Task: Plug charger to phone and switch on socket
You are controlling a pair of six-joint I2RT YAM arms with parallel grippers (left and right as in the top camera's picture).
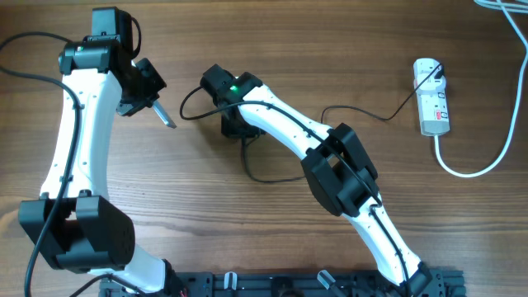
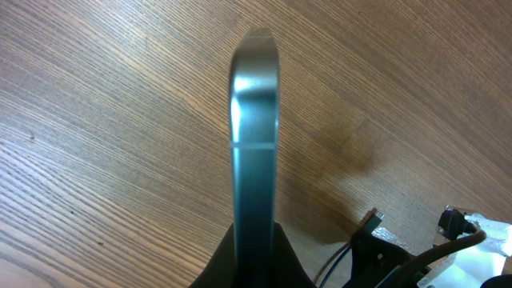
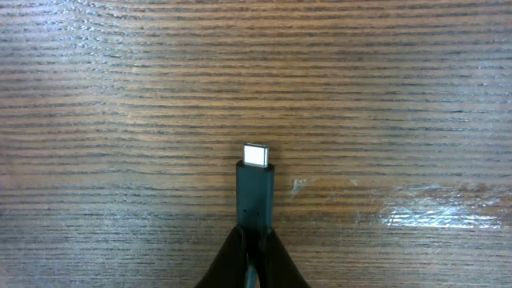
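My left gripper (image 1: 151, 101) is shut on the phone (image 1: 165, 115) and holds it above the table at the upper left. The left wrist view shows the phone (image 2: 254, 136) edge-on as a thin teal-grey slab rising from between the black fingers (image 2: 288, 268); its screen is hidden. My right gripper (image 1: 236, 125) is shut on the charger's connector (image 3: 255, 196), whose silver tip (image 3: 256, 154) points away over the wood. The thin black cable (image 1: 371, 114) runs right to a black plug (image 1: 437, 76) in the white socket (image 1: 432, 99).
The socket's thick white cord (image 1: 487, 165) loops along the right edge. A slack loop of the charger cable (image 1: 264, 175) lies under the right arm. Black base wires (image 1: 25, 41) trail at the far left. Part of the right arm (image 2: 400, 256) shows in the left wrist view.
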